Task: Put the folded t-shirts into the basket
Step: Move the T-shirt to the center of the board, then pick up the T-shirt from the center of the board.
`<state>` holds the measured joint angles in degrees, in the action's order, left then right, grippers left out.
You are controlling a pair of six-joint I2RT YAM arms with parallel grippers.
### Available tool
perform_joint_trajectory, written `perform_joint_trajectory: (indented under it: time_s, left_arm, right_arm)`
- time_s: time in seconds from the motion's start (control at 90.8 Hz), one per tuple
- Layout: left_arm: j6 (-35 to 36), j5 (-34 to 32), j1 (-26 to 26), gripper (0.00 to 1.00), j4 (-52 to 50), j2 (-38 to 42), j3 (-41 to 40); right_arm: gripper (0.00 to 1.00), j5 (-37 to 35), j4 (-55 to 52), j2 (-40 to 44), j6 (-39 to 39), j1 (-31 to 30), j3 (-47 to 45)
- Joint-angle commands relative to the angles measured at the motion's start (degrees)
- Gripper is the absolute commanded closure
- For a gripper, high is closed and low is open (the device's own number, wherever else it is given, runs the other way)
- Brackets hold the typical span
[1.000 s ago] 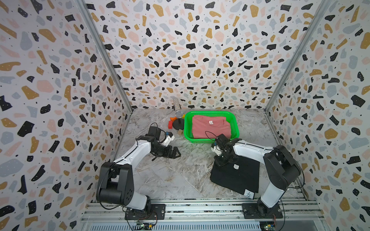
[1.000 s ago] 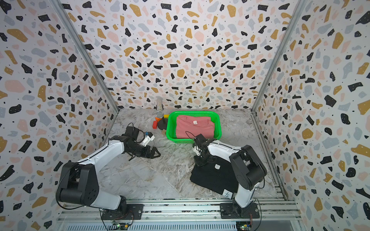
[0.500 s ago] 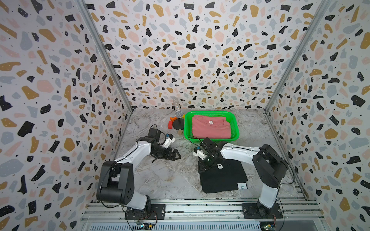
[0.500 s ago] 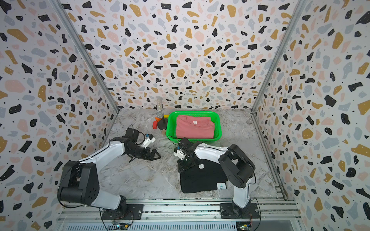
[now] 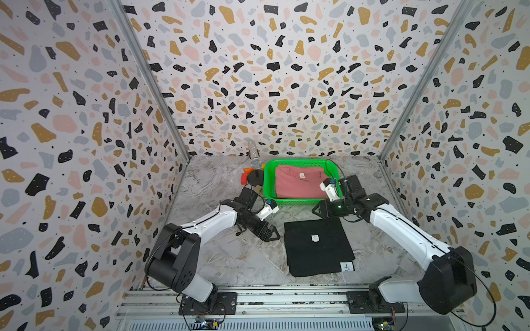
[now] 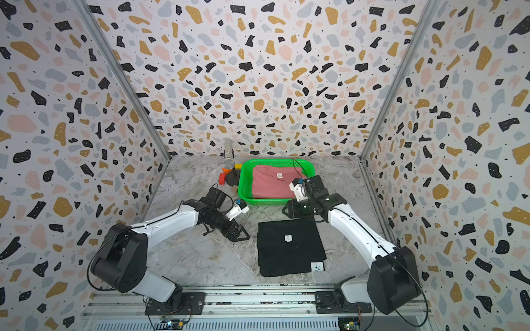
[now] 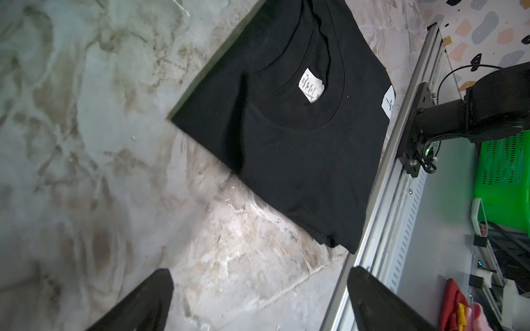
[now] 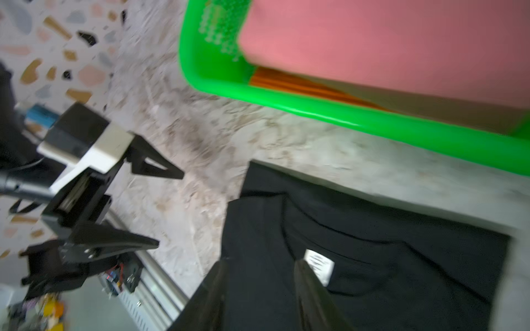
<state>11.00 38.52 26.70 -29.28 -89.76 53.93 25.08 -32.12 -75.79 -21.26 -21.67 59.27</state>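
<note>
Marble tabletop [image 5: 218,258]: black t-shirt [image 5: 315,246] flat, just beside left gripper [image 5: 272,233], right gripper [image 5: 317,210]; both parted, empty.

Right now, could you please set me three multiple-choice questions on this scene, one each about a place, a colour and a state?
1. Where does the black t-shirt lie?
A. On the table, in front of the basket.
B. Inside the basket.
C. Over the left arm.

2. What colour is the top t-shirt in the basket?
A. Blue.
B. White.
C. Pink.

3. How is the left tool?
A. Shut on the black t-shirt.
B. Open and empty.
C. Shut on the basket's rim.

Answers:
1 A, it lies flat there, outside the green rim.
2 C, both top views show pink cloth uppermost.
3 B, its wrist view shows the fingers wide apart with nothing between them.
</note>
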Motion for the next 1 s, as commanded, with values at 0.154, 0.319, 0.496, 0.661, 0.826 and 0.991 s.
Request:
perform_joint_trajectory:
  time_s: [0.154,0.319,0.496,0.661,0.826,0.991]
  left_arm:
    - [-1.8,-7.1,6.0,0.04,6.4,-10.0,8.2]
    - [-3.6,-8.4,8.8,0.05,7.1,-15.9,11.2]
    - [-4.0,-9.7,9.7,0.07,8.1,-18.4,11.5]
    - [-3.9,-12.6,9.9,0.07,9.4,-18.9,12.0]
    - [-3.2,-12.6,10.0,0.15,8.9,-20.9,12.6]
    - [-2.9,-13.0,10.2,0.26,9.0,-22.0,12.1]
  right_arm:
    - [0.51,-5.7,-9.6,2.9,-6.0,11.1,-4.8]
    - [0.47,2.4,-8.7,1.5,-4.0,19.1,-8.0]
    - [0.46,5.9,-8.4,2.4,-2.5,24.8,-10.2]
    - [0.46,4.5,-8.4,3.7,-1.6,26.0,-10.1]
    - [0.46,4.3,-7.8,3.9,-1.9,26.2,-9.6]
    - [0.46,3.3,-6.6,3.7,-2.0,26.4,-9.5]
